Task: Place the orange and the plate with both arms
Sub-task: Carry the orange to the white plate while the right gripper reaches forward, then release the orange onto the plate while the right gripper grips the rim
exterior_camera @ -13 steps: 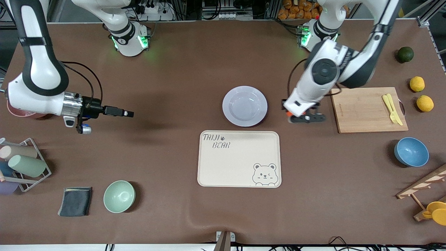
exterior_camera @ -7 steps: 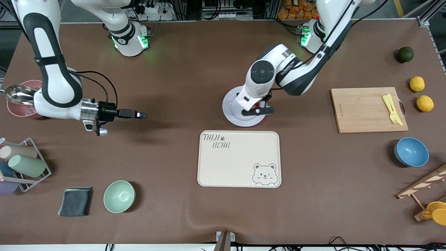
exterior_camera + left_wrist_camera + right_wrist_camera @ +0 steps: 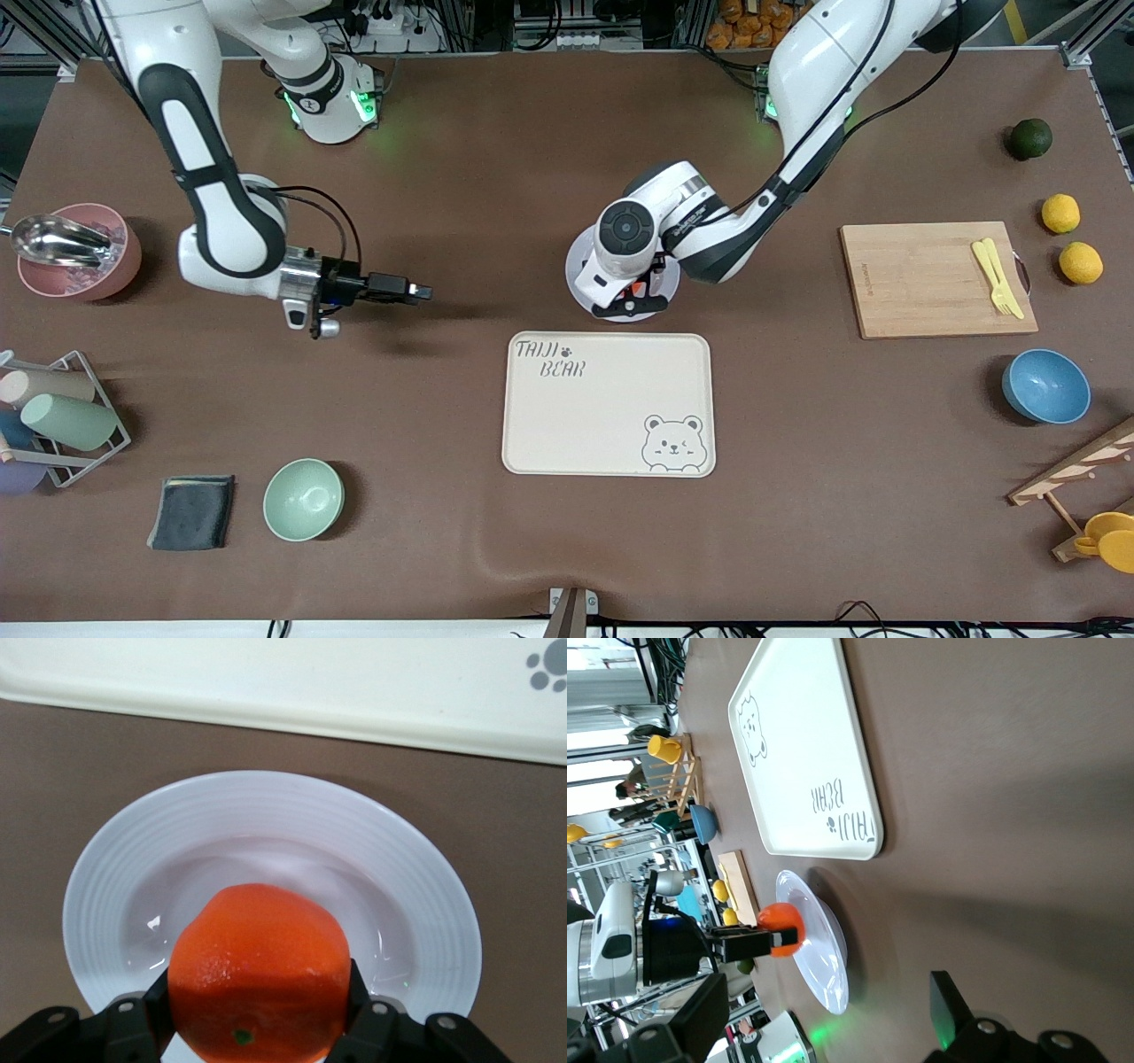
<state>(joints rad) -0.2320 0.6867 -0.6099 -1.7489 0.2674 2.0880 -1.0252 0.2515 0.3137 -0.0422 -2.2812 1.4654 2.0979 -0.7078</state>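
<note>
One orange [image 3: 258, 970] is clamped in the left tool [image 3: 258, 1019] above the plate [image 3: 115, 868], which sits on the worktop [image 3: 443, 177] just beside the cream tray [image 3: 608, 404], farther from the front camera. Release from height is the main risk: the round fruit could roll off the plate's shallow rim. The plate and tray hold nothing; the right tool [image 3: 416, 290], fingers spread apart, moves over bare worktop toward the plate.

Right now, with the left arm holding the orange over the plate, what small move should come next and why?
Probably lower it a little and open. The left gripper is shut on the orange above the plate, and the right wrist view shows the fruit off the plate. The right gripper moves, open, over bare table.
</note>
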